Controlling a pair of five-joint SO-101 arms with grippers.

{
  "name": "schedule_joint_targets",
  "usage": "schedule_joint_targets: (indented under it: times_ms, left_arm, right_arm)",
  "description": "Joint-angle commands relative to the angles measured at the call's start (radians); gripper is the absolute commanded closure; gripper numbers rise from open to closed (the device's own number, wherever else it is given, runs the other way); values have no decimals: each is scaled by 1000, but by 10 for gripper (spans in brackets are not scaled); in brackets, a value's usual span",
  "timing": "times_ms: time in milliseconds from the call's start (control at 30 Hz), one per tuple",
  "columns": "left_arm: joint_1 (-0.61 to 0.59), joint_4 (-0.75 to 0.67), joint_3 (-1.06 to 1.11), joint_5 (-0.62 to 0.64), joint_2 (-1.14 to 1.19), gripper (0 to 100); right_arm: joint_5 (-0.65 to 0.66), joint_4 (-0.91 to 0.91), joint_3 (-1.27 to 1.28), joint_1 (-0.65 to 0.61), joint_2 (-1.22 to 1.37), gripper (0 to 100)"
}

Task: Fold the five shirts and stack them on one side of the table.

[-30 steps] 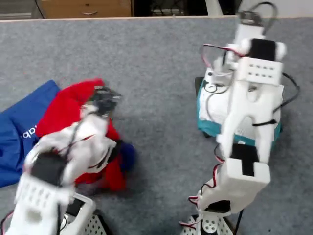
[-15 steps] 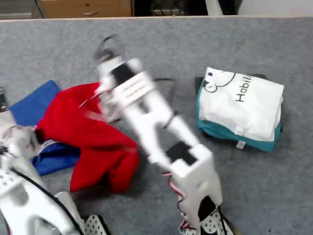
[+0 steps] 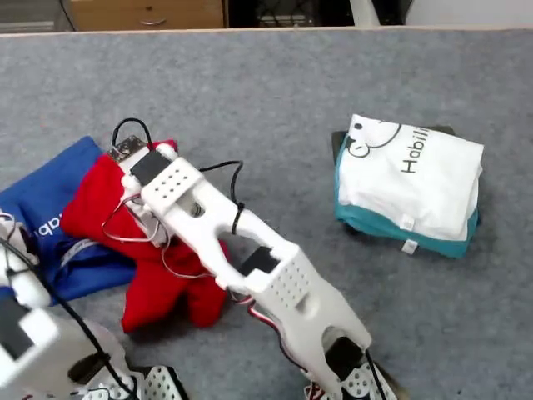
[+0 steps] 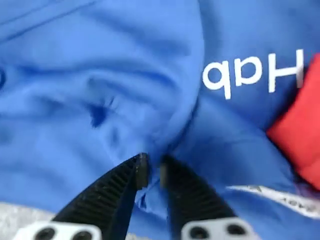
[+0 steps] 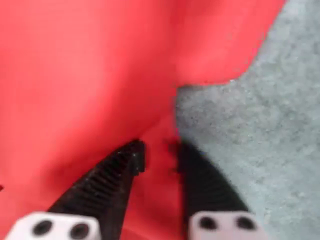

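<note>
From above, a grey felt-covered table (image 3: 275,92) carries a neat stack on the right: a folded white printed shirt (image 3: 420,179) on a folded teal shirt (image 3: 360,218), with a dark layer showing just beneath them. On the left, well apart from the stack, a crumpled red cotton shirt (image 3: 171,279) lies partly over a rumpled blue cotton shirt (image 3: 50,187). The white plastic right arm (image 3: 221,233) slants from the near edge onto the red shirt's upper part, and the white left arm (image 3: 21,321) stands at the near left corner beside the blue shirt. In the left wrist view, the left gripper (image 4: 149,168) has its black ribbed fingers (image 4: 125,182) drawn almost together, pinching a raised ridge of the blue shirt (image 4: 100,75); white lettering (image 4: 252,75) is on the cloth and a corner of the red shirt (image 4: 300,130) overlaps it. In the right wrist view, the right gripper (image 5: 157,152) is down on the red shirt (image 5: 75,75) with its fingers (image 5: 117,170) a narrow way apart, red cloth lying between them, right at the shirt's edge where the grey table (image 5: 250,125) begins.
</note>
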Motion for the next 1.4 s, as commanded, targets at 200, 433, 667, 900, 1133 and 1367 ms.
schedule_joint_targets:
  times_ms: [200, 433, 667, 900, 1133, 1367]
  left_arm:
    - [-65, 68, -387, 38, 229, 972]
    - [-219, 75, -773, 198, 385, 972]
    - [-354, 77, -1158, 387, 473, 971]
    - [-438, 104, -1348, 589, 470, 964]
    - [-440, 367, -1550, 772, 480, 800]
    - [-344, 519, -1604, 683, 480, 798]
  right_arm:
    - [9, 74, -99, 281, -136, 985]
    - [75, 74, 22, 391, -318, 984]
    - [58, 74, 105, 238, -378, 824]
    - [29, -3, 84, -31, -352, 575]
    - [25, -77, 5, -181, -153, 653]
    - [32, -26, -185, -143, 82, 873]
